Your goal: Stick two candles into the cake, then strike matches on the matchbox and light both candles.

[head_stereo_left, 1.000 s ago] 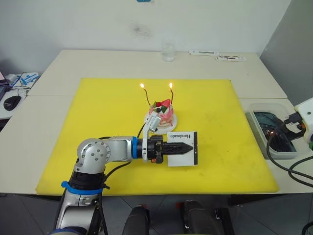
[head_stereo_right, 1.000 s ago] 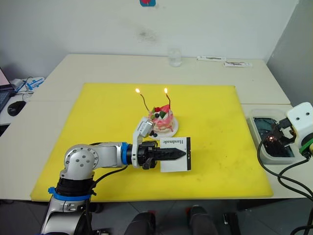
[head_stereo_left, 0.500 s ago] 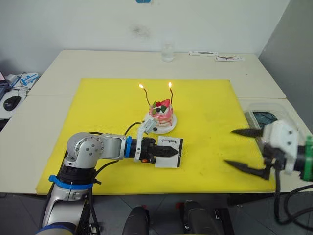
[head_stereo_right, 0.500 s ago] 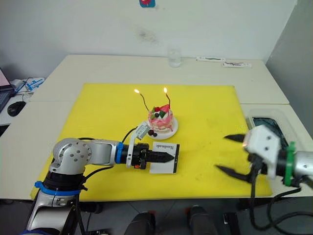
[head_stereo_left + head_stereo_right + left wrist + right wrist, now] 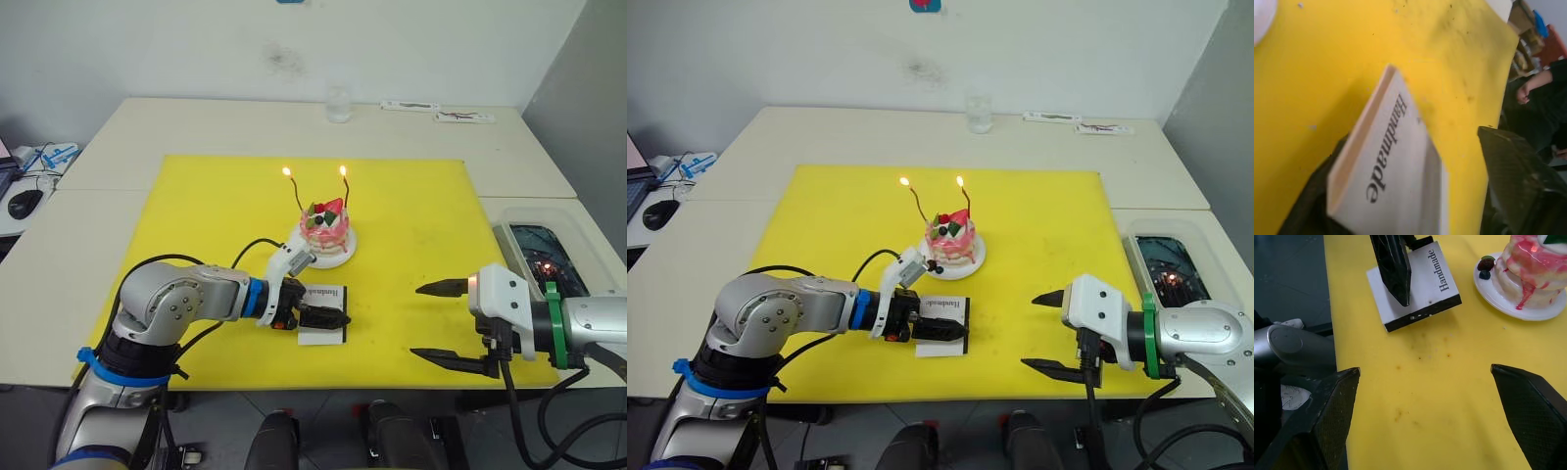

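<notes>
The pink-and-white cake [image 5: 325,227] stands on its white plate [image 5: 345,251] in the middle of the yellow mat [image 5: 196,215]. Both candles [image 5: 294,192] [image 5: 346,186] are stuck in it, and each has a small flame at its tip. In front of the cake lies the white matchbox [image 5: 331,293], black strip towards the right. My left gripper [image 5: 318,315] is over it; in the left wrist view the fingers stand apart with the matchbox [image 5: 1396,171] between them. My right gripper [image 5: 419,321] hovers open to the box's right, holding nothing. The matches are out of view.
A clear tub [image 5: 509,235] with dark contents sits off the mat at the right. A glass [image 5: 337,103] and small flat items [image 5: 436,116] stand at the table's far edge. A person's hand [image 5: 1522,92] shows past the table's near edge.
My left gripper drew the matchbox back towards me and to the left, then spread its fingers. My right arm swung from the tub to above the mat's front right.
</notes>
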Controlling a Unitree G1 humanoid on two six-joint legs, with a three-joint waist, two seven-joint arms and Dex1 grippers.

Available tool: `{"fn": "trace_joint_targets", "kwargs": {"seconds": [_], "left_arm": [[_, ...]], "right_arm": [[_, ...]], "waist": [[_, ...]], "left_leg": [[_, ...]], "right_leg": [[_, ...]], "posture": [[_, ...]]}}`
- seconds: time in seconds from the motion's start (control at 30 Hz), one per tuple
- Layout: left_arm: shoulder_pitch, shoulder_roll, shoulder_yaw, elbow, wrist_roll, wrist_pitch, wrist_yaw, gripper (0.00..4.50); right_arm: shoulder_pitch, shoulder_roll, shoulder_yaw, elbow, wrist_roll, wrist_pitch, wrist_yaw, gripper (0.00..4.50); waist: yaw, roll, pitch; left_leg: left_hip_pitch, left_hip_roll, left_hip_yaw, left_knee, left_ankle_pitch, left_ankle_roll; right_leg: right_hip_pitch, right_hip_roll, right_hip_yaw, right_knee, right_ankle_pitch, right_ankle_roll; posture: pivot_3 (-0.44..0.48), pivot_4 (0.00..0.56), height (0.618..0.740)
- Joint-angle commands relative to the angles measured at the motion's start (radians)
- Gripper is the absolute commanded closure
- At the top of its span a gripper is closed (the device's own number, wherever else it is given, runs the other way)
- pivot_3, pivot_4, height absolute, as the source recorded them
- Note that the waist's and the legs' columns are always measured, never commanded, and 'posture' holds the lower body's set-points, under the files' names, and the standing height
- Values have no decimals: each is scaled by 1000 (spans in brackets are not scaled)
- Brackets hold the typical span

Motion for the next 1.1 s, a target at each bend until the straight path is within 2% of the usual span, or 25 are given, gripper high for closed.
{"fn": "trace_joint_targets", "kwargs": {"seconds": [0.03, 0.4, 0.53, 0.6, 0.67, 0.8, 0.9, 1.1], "left_arm": [[-17, 9, 11, -45, -6, -5, -23, 25], [-22, 101, 13, -75, 53, -91, -97, 25], [-19, 178, 27, -82, 93, -160, -153, 25], [5, 245, 34, -95, 126, -232, -214, 25], [50, 306, 77, -108, 137, -307, -282, 25], [194, 399, 190, -81, 259, -532, -332, 25], [316, 420, 298, -11, 361, -692, -327, 25], [544, 418, 475, 76, 516, -959, -333, 25]], "right_arm": [[-30, -11, 13, -6, -9, -21, -2, 0], [-59, -3, 16, 17, -16, -28, -16, 0], [-75, -3, -8, 27, 2, -26, -14, 0], [-84, -4, -22, 43, -3, -43, -6, 0], [-92, -3, -42, 64, -8, -64, 0, 0], [-94, 19, -89, 116, -58, -158, -20, 0], [-89, 28, -133, 173, -58, -227, 19, 0], [-68, -60, -279, 300, 18, -218, 180, 0]], "waist": [[0, 0, 0], [2, 0, 0], [1, 0, 0], [2, 0, 0], [0, 0, 0], [1, 0, 0], [4, 0, 0], [5, 0, 1]], "left_leg": [[0, 0, 0, 0, 0, 0], [0, 0, 0, 0, 0, 0], [0, 0, 0, 0, 0, 0], [0, 1, 0, 0, 0, 0], [0, 1, 1, 0, 0, 0], [0, 1, 1, -1, 0, 0], [0, 1, 1, -1, 0, 0], [0, 2, 2, -1, 0, 0]], "right_leg": [[0, 0, 0, 0, 0, 0], [0, 0, 0, 0, 0, 0], [0, 0, 0, 0, 0, 0], [0, 0, 0, 0, 0, 0], [-1, 0, 0, 0, 0, -1], [-1, 0, 0, -1, -1, -2], [-1, 0, 0, -1, -1, -2], [-1, -1, 0, -2, -1, -2]], "posture": [[0, 150, 740], [0, 150, 740], [0, 150, 740], [0, 150, 740], [0, 150, 740], [0, 150, 740], [0, 150, 740], [0, 150, 740]]}}
